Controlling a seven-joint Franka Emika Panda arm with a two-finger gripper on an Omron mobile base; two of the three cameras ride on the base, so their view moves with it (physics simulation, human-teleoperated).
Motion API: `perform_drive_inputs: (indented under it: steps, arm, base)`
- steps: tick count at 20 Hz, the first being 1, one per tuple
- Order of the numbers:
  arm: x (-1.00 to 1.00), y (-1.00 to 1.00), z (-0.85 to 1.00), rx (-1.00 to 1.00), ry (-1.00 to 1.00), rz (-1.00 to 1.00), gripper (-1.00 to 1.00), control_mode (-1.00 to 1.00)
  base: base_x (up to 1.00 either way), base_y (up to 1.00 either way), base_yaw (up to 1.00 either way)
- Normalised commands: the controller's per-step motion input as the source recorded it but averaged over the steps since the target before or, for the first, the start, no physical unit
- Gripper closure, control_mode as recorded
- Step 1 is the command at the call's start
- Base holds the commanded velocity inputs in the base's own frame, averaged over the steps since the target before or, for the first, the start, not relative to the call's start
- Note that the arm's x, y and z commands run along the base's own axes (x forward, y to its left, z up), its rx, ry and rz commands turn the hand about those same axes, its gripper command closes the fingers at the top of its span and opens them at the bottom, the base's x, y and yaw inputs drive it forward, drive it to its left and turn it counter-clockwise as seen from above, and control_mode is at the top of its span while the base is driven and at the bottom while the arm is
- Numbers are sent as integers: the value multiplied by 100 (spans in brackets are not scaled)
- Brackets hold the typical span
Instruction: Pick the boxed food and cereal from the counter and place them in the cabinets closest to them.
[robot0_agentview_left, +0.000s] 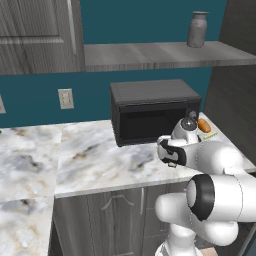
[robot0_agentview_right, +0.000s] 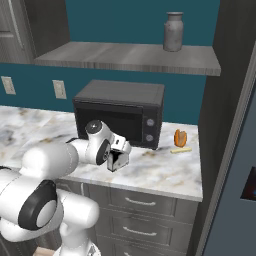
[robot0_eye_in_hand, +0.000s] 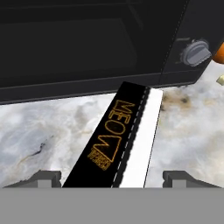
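The boxed food (robot0_eye_in_hand: 111, 140), a small black box with orange "MEOW" lettering and a white face, stands on the marble counter (robot0_eye_in_hand: 39, 127) just in front of the microwave. My gripper (robot0_eye_in_hand: 113, 177) straddles it, and a gap shows between the box and each of the fingertips (robot0_eye_in_hand: 43, 177), so the jaws are open. In the right base view the gripper (robot0_agentview_right: 117, 161) points down in front of the microwave's door. In the left base view my hand (robot0_agentview_left: 171, 152) sits low over the counter (robot0_agentview_left: 100, 155). The cereal is out of view. A wood-grain cabinet (robot0_agentview_left: 35, 35) hangs at the upper left.
The black microwave (robot0_agentview_right: 120, 110) stands right behind the box. An orange item (robot0_agentview_right: 180, 137) and a yellow stick (robot0_agentview_right: 180, 149) lie to its right. A grey jar (robot0_agentview_right: 173, 31) stands on the open shelf (robot0_agentview_right: 125, 56). A blue-grey fridge (robot0_agentview_right: 235, 175) bounds the right side.
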Motion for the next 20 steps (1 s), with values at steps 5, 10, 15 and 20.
perform_drive_inputs:
  steps: [5, 10, 15, 20]
  arm:
    - [-1, 0, -6, 0, 0, 0, 100, -100]
    - [0, 0, 0, 0, 0, 0, 100, -100]
    - [-8, 0, 21, 0, -5, 0, 100, -100]
    - [-21, 0, 44, 0, -7, 0, 100, -100]
  base:
    - [0, 0, 0]
    - [0, 0, 0]
    - [0, 0, 0]
    - [0, 0, 0]
